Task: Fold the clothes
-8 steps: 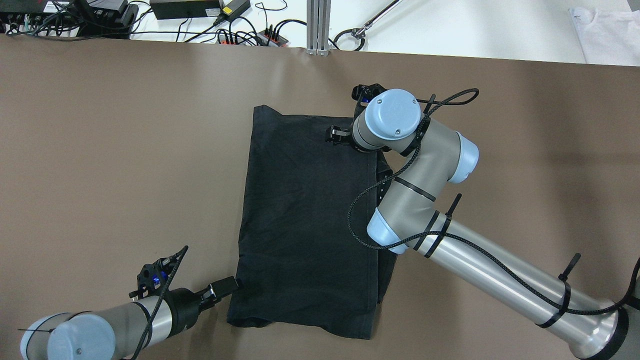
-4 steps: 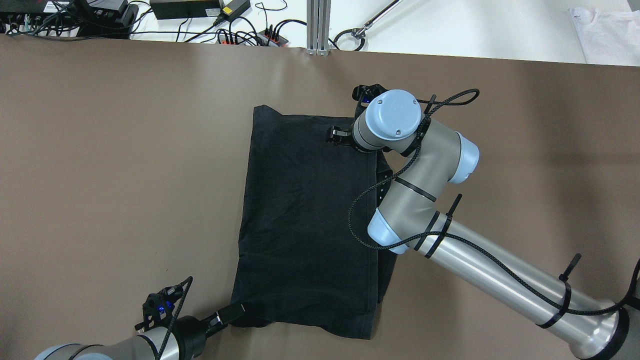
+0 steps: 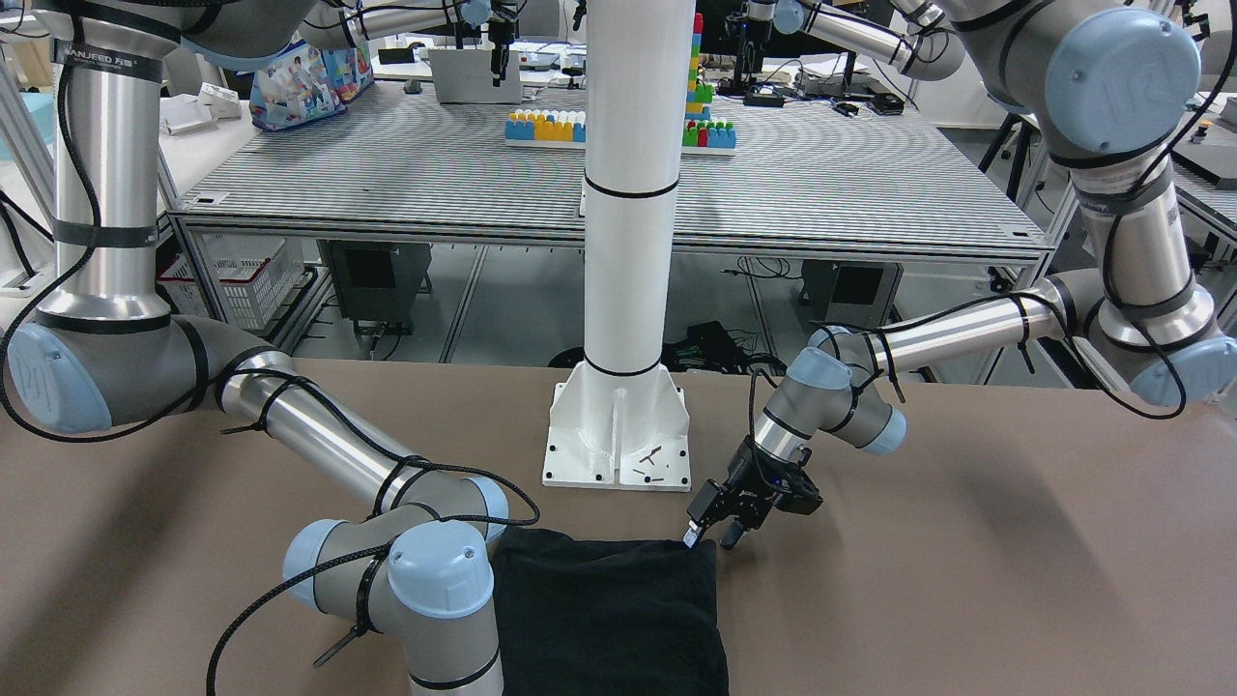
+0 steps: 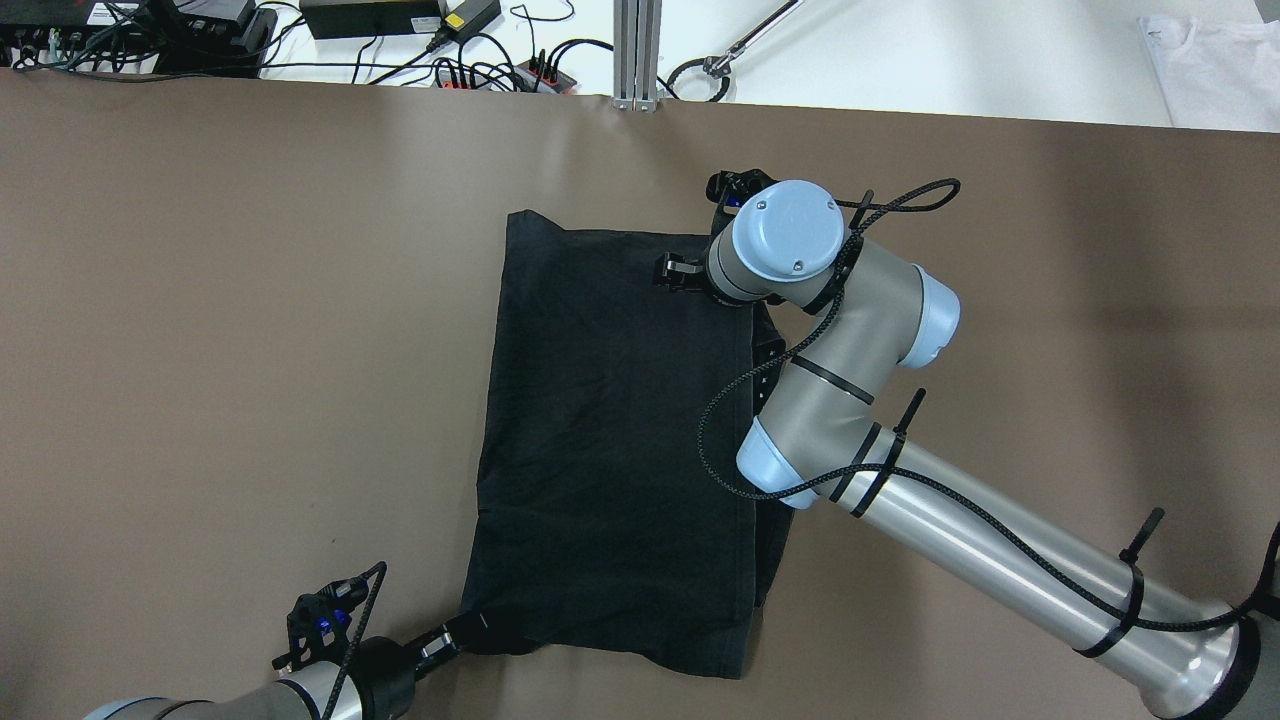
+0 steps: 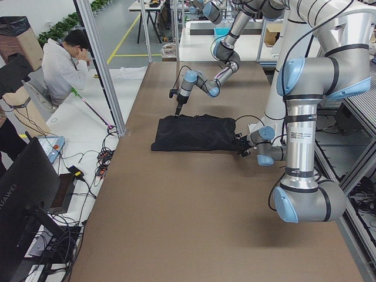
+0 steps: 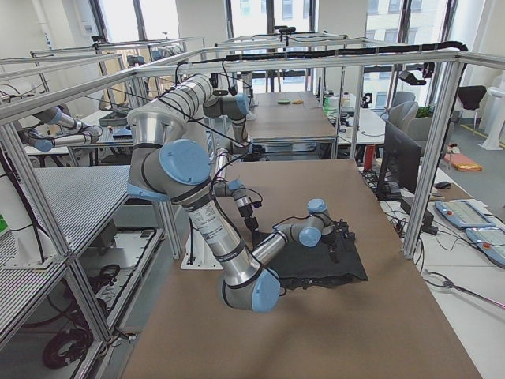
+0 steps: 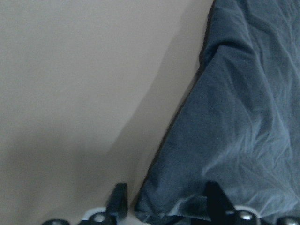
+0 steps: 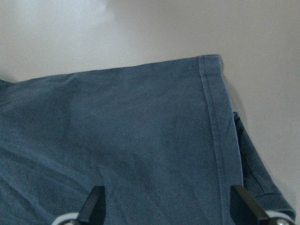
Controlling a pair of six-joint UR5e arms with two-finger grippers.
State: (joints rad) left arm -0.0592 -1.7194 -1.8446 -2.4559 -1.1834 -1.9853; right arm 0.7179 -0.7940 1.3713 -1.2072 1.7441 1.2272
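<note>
Black cloth (image 4: 610, 430) lies flat mid-table on the brown table (image 4: 250, 350). The left gripper (image 4: 468, 628) sits at its near left corner, jaws apart, fabric edge between them. The right gripper (image 4: 662, 272) is spread wide over the far right corner.

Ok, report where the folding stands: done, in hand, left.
Done: the clothes lie flat on the table, apparently folded once already, with a lower layer showing along one long edge. In hand: the left gripper straddles the near corner, fingers apart; the right gripper hovers open over the diagonally opposite far corner. Left: gripping both corners and making the next fold.
</note>
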